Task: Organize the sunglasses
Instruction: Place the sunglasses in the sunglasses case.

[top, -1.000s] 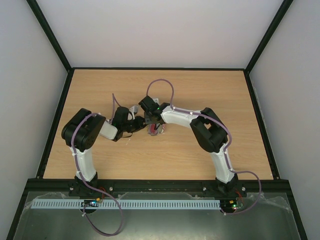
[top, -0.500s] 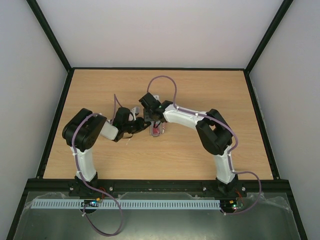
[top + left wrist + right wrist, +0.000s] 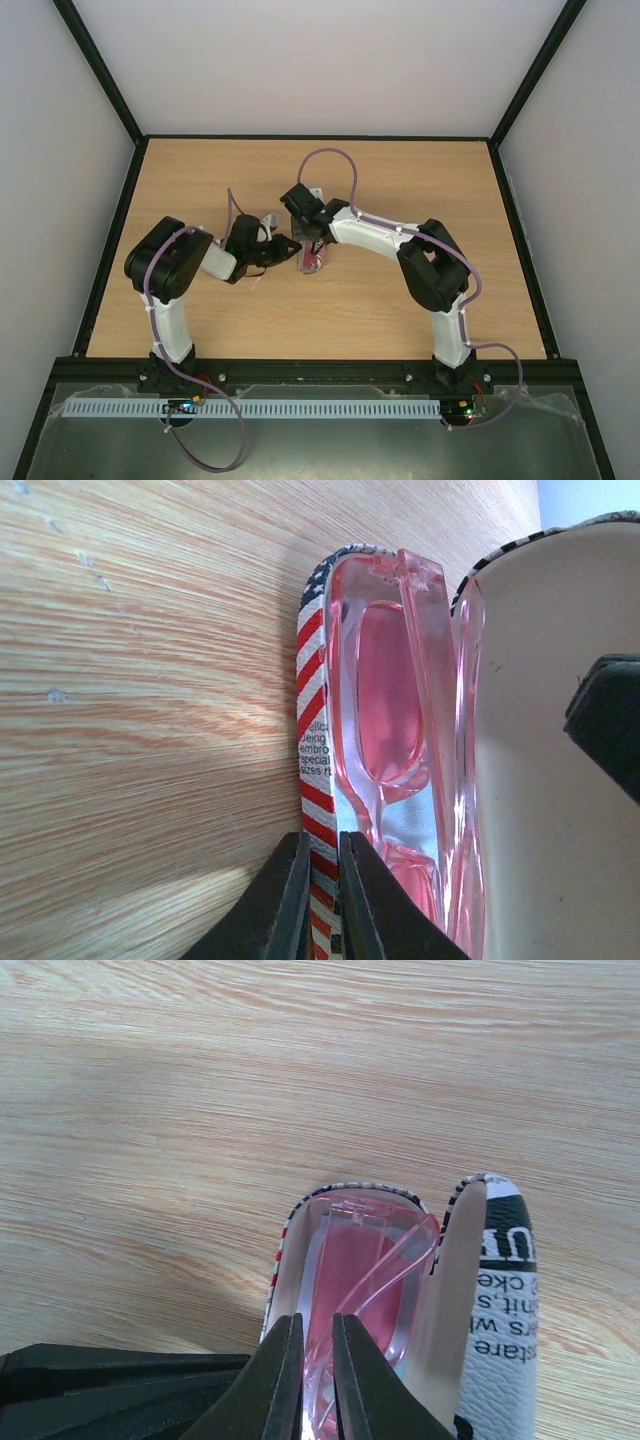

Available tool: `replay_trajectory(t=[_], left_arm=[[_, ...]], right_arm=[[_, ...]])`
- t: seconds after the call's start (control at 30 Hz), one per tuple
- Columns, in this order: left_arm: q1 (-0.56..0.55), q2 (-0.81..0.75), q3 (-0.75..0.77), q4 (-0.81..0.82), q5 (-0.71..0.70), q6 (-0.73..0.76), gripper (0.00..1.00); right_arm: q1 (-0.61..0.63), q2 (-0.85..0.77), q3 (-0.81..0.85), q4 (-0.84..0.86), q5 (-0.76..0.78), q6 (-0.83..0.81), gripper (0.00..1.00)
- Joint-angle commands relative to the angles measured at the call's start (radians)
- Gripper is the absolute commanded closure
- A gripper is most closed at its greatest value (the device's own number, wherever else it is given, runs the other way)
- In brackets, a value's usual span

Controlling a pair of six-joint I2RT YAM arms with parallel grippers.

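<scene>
With the left gripper (image 3: 322,852) pinching the case (image 3: 312,680) wall and the right gripper (image 3: 315,1328) pinching the sunglasses (image 3: 356,1260), a skewed push could crack the frame.

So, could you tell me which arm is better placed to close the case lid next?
Probably the right: the right hand pinches the sunglasses beside the raised lid and could let go to swing it down, while the left hand clamps the case wall, steadying it.

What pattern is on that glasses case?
The case has red-white stripes and a starred blue corner; clearest from the left wrist.
</scene>
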Motion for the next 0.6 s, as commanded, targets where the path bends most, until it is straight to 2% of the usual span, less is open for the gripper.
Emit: replay_trajectory(t=[0.0,0.3,0.57], left_arm=[[0.001,0.021,-0.036,-0.136,-0.070,0.009,0.90],[-0.027,-0.010,-0.049,-0.133,-0.078,-0.013,0.90],[-0.053,-0.030,-0.069,-0.109,-0.087,-0.048,0.90]], right_arm=[[-0.005,-0.010,-0.007,-0.061,0.049,0.006,0.90],[-0.005,0.048,0.008,-0.077,0.027,0.008,0.96],[-0.005,0.038,-0.007,-0.094,0.024,0.006,0.94]])
